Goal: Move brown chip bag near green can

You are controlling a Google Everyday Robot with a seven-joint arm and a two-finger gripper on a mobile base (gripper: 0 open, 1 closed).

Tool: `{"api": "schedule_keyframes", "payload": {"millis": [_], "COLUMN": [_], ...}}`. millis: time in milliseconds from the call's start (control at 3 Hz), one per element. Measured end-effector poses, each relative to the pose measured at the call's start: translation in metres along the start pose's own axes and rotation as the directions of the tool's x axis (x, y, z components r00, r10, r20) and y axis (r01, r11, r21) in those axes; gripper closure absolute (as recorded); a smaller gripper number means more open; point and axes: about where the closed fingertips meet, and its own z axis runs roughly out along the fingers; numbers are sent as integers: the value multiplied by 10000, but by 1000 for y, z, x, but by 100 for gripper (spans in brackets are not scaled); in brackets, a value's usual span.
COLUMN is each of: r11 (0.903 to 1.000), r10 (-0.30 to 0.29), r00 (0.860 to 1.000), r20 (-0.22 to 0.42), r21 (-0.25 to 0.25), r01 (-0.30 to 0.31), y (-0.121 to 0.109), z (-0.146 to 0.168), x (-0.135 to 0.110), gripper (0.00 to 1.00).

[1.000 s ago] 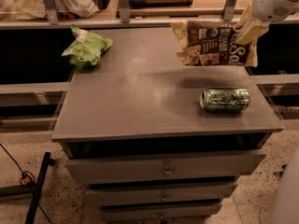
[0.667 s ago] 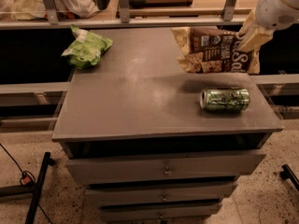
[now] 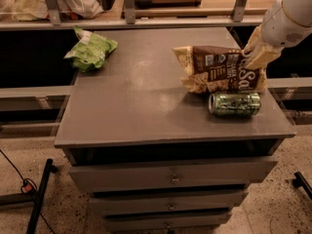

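The brown chip bag [image 3: 217,69] lies lengthwise at the right rear of the grey cabinet top [image 3: 141,106], its lower edge low over or on the surface. The green can [image 3: 235,104] lies on its side just in front of the bag's right half, almost touching it. My gripper [image 3: 258,55] comes in from the upper right on a white arm and is opening at the bag's right end, above and behind the can.
A bright green bag [image 3: 90,50] lies at the top's far left corner. A rail with metal posts [image 3: 129,4] runs behind the cabinet. Drawers [image 3: 170,177] sit below the top. A black stand leg [image 3: 39,199] is on the floor at left.
My gripper has carried the brown chip bag down and toward the front, from hanging above the back edge to just behind the green can. The can and the green bag have not moved.
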Motion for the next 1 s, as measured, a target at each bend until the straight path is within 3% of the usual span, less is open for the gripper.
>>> {"api": "schedule_keyframes", "payload": {"millis": [333,1000], "r11": [9995,9994], "r10": [-284,-285], "r00": [9996,9996], "r20": [-87,-59], "r21": [-127,-188], "r01": [283,284], "y": [12,12], "z": [5,10], "x": [-7,-8], "gripper": [57,11]}}
